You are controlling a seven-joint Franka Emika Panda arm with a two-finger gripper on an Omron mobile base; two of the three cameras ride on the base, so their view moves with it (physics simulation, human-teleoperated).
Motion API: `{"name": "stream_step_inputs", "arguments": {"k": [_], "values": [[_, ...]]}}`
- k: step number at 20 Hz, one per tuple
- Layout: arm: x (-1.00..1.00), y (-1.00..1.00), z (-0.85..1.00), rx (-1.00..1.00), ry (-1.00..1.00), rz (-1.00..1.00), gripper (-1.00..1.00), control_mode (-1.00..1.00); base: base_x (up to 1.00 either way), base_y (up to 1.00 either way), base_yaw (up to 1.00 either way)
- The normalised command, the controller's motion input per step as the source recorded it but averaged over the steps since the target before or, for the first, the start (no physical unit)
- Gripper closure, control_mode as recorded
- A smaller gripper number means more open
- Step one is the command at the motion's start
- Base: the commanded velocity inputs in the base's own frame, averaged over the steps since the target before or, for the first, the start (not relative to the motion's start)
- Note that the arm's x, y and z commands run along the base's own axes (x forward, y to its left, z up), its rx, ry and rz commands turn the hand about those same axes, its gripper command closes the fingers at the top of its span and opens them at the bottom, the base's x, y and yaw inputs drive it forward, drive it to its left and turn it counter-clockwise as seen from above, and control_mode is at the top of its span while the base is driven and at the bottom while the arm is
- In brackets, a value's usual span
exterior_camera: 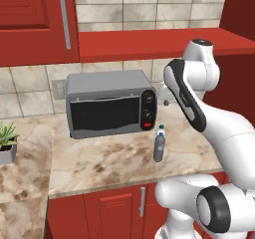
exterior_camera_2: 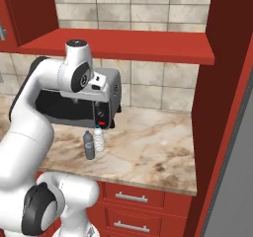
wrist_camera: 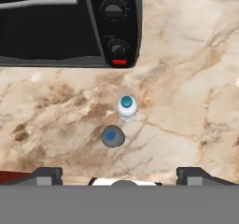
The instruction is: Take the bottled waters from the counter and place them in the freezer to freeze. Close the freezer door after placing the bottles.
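We count two bottled waters on the counter [exterior_camera: 99,163]: a grey-blue bottle [exterior_camera: 159,148] and a paler, whitish bottle [exterior_camera_2: 99,138]. Both stand upright in front of the right end of the microwave [exterior_camera: 107,103], just beside each other; from the right base view the grey-blue one [exterior_camera_2: 89,145] is nearer the counter's front edge and the pale one sits slightly behind it, closer to the microwave. In the hand view we look down on their blue caps: the pale bottle [wrist_camera: 127,106] lies nearer the microwave's control panel [wrist_camera: 114,24], the grey-blue one [wrist_camera: 112,136] nearer the front edge. We cannot tell whether the two touch.

We see one microwave, grey with a dark door, two knobs and a red button, and one potted plant [exterior_camera: 7,142] at the far left of the counter.

The counter is beige-and-brown marbled stone over red cabinet fronts with pale bar handles. Behind it runs a beige tiled wall with a socket plate [exterior_camera: 59,87] by the microwave, a red shelf [exterior_camera_2: 123,46] above, and a red upper cabinet [exterior_camera: 35,24] at the left. A tall red panel [exterior_camera_2: 225,93] closes the counter's right end, with a grey surface [exterior_camera_2: 237,191] beside it.

Our hand [wrist_camera: 119,174] hovers above the bottles, its dark fingertips [wrist_camera: 46,174] spread wide apart and holding nothing; both bottles lie between them in its view.
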Motion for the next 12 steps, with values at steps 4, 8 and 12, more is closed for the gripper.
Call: {"name": "stream_step_inputs", "arguments": {"k": [4, 8, 12], "values": [[0.16, -0.33, -0.41, 0.11, 0.11, 0.01, -1.0, -1.0, 0.0, 0.0, 0.0], [0.26, -0.12, -0.44, 0.1, 0.06, 0.16, -1.0, -1.0, 0.0, 0.0, 0.0], [0.17, -0.09, -0.3, 0.06, -0.01, 0.2, -1.0, -1.0, 0.0, 0.0, 0.0]]}}
